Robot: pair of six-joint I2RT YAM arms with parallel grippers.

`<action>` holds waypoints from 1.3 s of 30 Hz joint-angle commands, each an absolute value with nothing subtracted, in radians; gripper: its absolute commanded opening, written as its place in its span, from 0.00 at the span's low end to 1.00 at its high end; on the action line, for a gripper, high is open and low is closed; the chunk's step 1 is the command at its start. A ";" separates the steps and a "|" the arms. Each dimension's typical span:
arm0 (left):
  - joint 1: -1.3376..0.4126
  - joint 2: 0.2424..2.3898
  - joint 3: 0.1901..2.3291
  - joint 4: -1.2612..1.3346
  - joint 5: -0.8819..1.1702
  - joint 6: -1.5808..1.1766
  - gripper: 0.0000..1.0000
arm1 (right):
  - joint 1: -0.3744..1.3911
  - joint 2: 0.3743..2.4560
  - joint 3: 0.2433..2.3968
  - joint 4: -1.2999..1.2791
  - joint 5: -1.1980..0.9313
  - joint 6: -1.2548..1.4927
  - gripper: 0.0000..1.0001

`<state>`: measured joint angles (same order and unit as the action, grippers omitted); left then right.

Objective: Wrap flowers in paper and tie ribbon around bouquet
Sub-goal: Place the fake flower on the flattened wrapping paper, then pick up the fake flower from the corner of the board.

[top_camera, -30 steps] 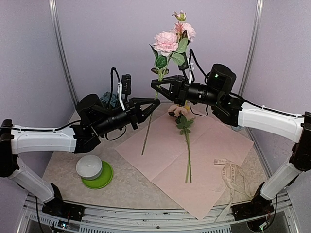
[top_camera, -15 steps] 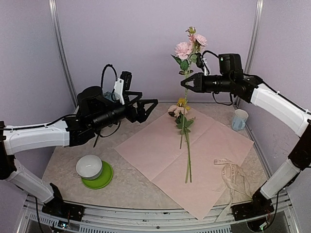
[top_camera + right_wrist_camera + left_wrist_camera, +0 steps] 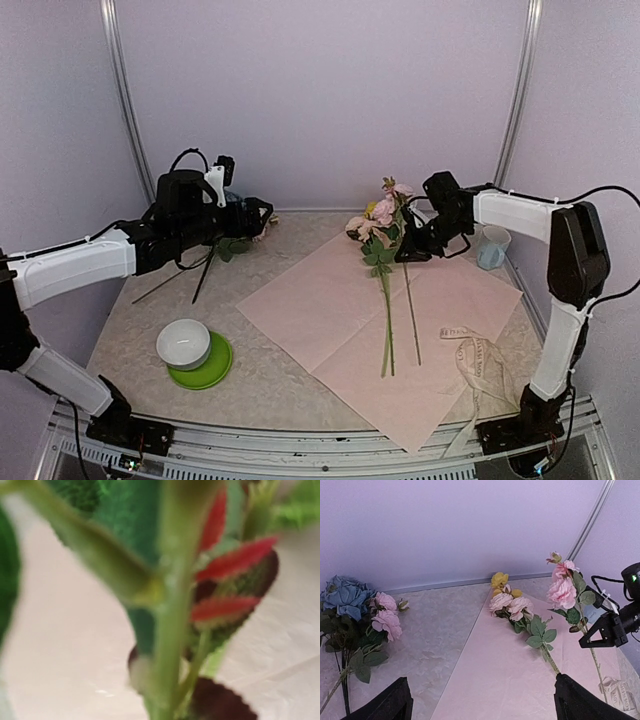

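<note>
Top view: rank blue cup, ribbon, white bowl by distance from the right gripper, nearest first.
From the right gripper:
1. Blue cup, just to its right, by the right wall.
2. Ribbon, toward the near-right corner.
3. White bowl, far across on the near-left side.

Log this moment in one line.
left claw: open, near bunch | right claw: shut on rose, stalk over paper | another stem: on paper | ribbon: loose

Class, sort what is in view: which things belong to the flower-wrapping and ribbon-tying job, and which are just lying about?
For the job: flowers, pink paper, ribbon.
Lying about: white bowl, green saucer, blue mug.
</note>
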<state>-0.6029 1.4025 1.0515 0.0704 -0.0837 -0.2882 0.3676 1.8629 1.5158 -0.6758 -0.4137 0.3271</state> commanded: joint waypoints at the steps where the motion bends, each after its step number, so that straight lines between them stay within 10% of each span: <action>1: -0.603 1.424 1.043 0.025 -0.086 -0.285 0.96 | 0.347 1.942 1.550 -0.658 -0.439 0.335 0.00; 20: -0.367 1.639 1.046 -0.108 -0.154 -0.278 0.91 | 0.344 1.974 1.533 -0.582 -0.324 0.354 0.34; 28: -0.183 1.864 1.224 -0.251 -0.289 -0.226 0.59 | 0.346 1.896 1.471 -0.573 -0.360 0.320 0.36; 39: -0.076 2.030 1.309 -0.285 -0.250 -0.163 0.88 | 0.347 1.871 1.447 -0.579 -0.373 0.298 0.37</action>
<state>-0.0925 1.9915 1.2785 -0.2504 -0.2653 -0.1997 0.3511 1.9057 1.4620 -0.5785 -0.3641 0.3206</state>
